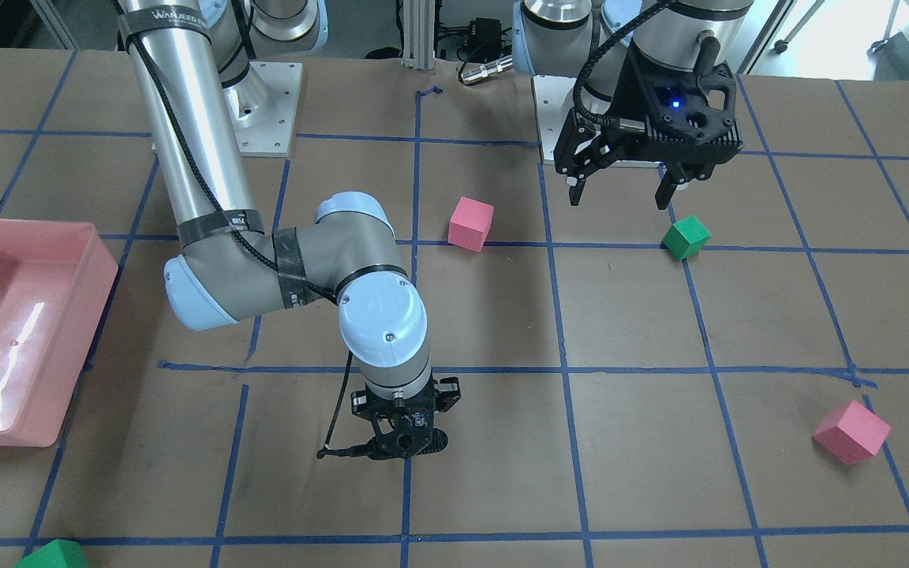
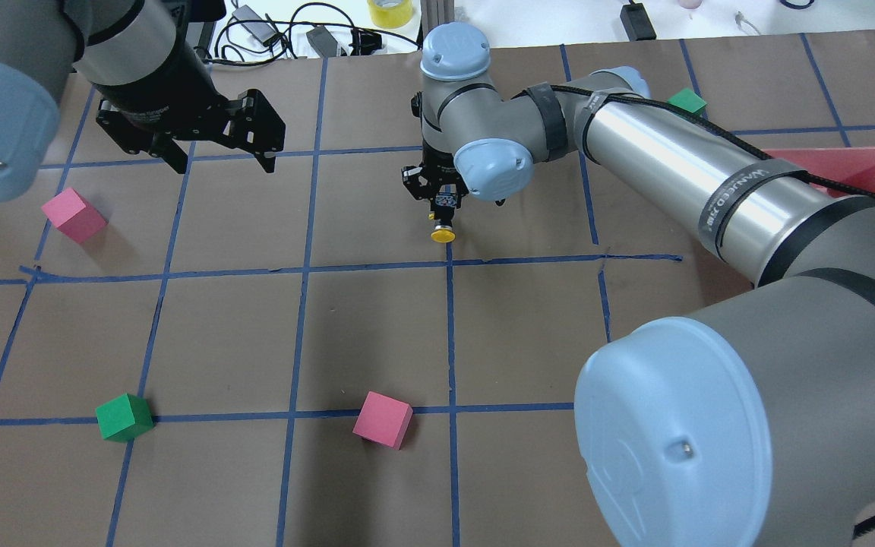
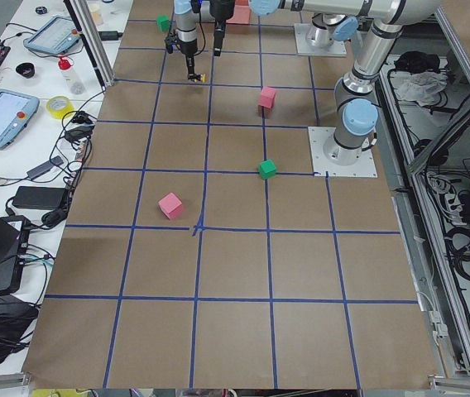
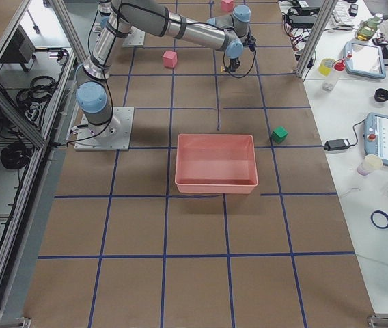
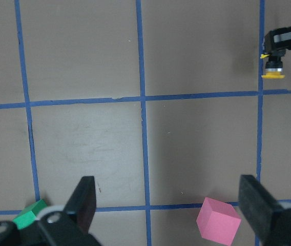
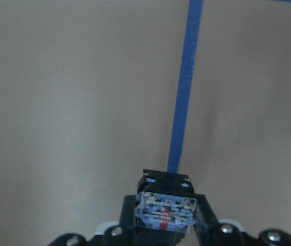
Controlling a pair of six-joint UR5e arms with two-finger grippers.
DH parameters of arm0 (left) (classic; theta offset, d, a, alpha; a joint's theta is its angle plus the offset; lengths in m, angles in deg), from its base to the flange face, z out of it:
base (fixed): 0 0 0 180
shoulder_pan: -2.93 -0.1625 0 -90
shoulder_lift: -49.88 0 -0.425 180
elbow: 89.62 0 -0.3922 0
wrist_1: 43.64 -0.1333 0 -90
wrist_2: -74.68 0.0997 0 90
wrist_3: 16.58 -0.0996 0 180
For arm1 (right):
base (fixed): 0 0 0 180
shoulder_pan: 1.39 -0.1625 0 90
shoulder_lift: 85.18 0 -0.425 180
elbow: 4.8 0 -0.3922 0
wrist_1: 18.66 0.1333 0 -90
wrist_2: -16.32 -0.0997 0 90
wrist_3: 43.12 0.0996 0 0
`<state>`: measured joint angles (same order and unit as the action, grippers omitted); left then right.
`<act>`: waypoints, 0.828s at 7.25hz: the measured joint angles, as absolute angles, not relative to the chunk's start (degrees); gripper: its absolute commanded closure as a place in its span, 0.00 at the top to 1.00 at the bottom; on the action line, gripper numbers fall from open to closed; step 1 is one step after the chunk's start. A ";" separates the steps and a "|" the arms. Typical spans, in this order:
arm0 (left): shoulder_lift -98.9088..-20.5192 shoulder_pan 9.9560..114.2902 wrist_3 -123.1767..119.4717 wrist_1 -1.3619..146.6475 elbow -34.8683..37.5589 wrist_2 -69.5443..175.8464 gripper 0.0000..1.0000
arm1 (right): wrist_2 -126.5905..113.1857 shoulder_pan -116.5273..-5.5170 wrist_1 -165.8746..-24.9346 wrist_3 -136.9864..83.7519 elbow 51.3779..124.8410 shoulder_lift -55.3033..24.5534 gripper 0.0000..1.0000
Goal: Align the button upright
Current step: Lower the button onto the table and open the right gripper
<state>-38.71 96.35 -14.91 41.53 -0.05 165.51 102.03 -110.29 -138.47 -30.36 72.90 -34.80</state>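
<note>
**Now we are gripping the small yellow-capped push-button switch (image 2: pixel 443 232) cap-sideways**

We are clamping the black two-finger right gripper (image 2: pixel 441 209) on the switch's white-grey block base. Its black cylindrical body and round yellow cap are pointing sideways, towards the robot's edge of the brown paper-covered table (image 2: pixel 529 342). We are holding it over a blue tape line (image 6: pixel 184 92), out from the robot's edge of the surface and towards the operators' edge. We cannot tell whether the cap is touching the paper. We are keeping the left gripper (image 1: pixel 620 196) raised above the surface near the robot's edge, its fingers spread wide with nothing between them. Below it, a small green cube (image 1: pixel 686 237) and a small pink cube (image 1: pixel 471 223) are sitting well apart.
</note>
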 measured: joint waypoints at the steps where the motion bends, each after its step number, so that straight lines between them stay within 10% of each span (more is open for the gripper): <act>1: -38.71 96.34 -14.91 41.51 0.02 165.47 1.00 | 101.74 -110.83 -138.71 -29.32 72.26 -35.61 0.00; 4: -38.66 96.34 -14.91 41.27 0.11 165.24 1.00 | 102.13 -111.11 -140.81 -29.79 71.95 -36.15 0.00; 6: -38.65 96.35 -14.91 41.19 0.17 165.22 1.00 | 102.33 -111.14 -142.03 -30.83 72.38 -36.22 0.28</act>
